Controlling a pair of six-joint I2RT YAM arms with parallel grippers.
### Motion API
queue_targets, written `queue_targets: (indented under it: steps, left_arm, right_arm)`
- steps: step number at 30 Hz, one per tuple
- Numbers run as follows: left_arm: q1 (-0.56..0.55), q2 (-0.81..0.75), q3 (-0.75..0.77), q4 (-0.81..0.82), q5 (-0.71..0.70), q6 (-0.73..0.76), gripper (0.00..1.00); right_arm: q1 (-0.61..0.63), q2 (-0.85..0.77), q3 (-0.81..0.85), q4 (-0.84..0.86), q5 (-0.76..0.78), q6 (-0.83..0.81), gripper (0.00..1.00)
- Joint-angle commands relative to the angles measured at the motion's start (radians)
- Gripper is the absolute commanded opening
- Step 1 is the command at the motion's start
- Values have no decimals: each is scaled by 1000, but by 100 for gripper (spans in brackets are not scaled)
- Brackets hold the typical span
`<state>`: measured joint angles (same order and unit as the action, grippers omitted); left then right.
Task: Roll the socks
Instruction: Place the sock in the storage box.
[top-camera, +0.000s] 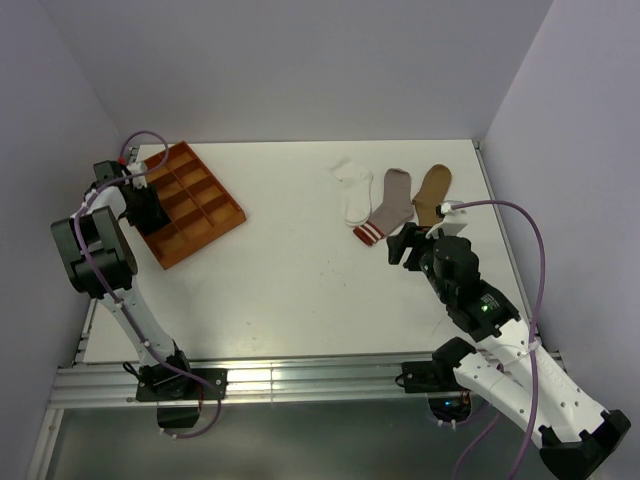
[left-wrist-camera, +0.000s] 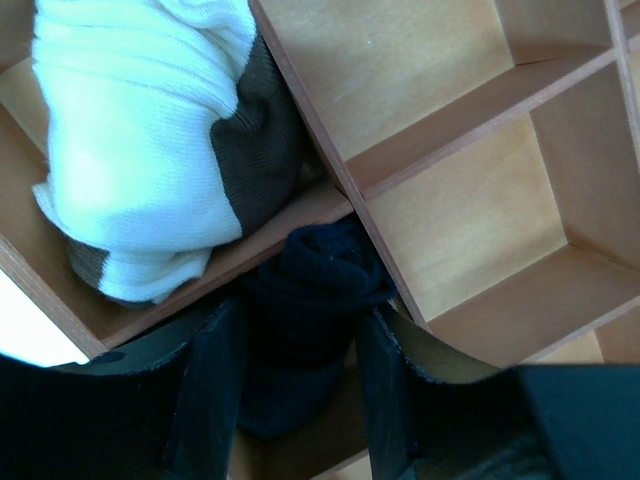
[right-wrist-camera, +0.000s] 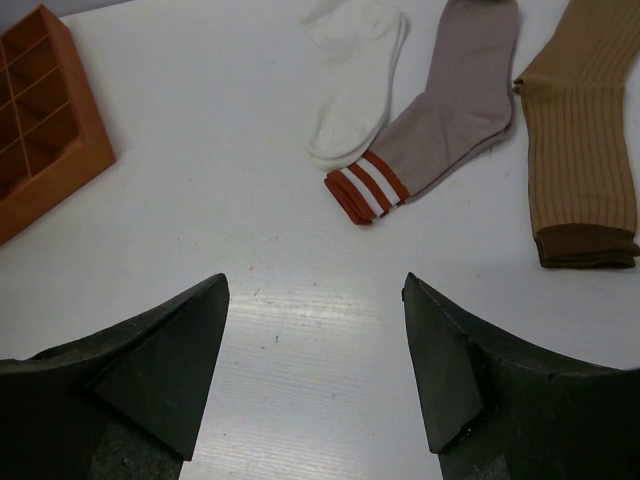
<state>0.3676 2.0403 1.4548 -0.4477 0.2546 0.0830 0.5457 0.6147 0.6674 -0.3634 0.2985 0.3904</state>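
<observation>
Left gripper is down in the tray at the table's left edge, fingers either side of the rolled black sock. Honestly can't tell if it's squeezing or loose. Rolled cream sock sits in the next compartment. Right gripper is spread wide over the table, holding nothing. The white sock, grey sock and tan sock lie flat toward the far right corner.

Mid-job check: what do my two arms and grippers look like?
The left arm and right arm have white links and black joint housings, each trailed by a purple cable. A small green light shows on the right arm. The left gripper and right gripper have matte black, wedge-shaped fingers.
</observation>
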Motion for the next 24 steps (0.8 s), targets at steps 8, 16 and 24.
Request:
queue_targets:
  steps: [8,16,24]
  left_arm:
    - [-12,-81,-40,-86,64,-43,54]
    - [-16,-167,-74,-29,8,-118,58]
    - [-21,-204,-85,-25,-89,-150,59]
  right_arm:
    - [7,-7,26,0,7,-19,77]
    - [7,-13,31,-5,-1,-18,77]
    - [7,-15,34,-9,2,-18,77]
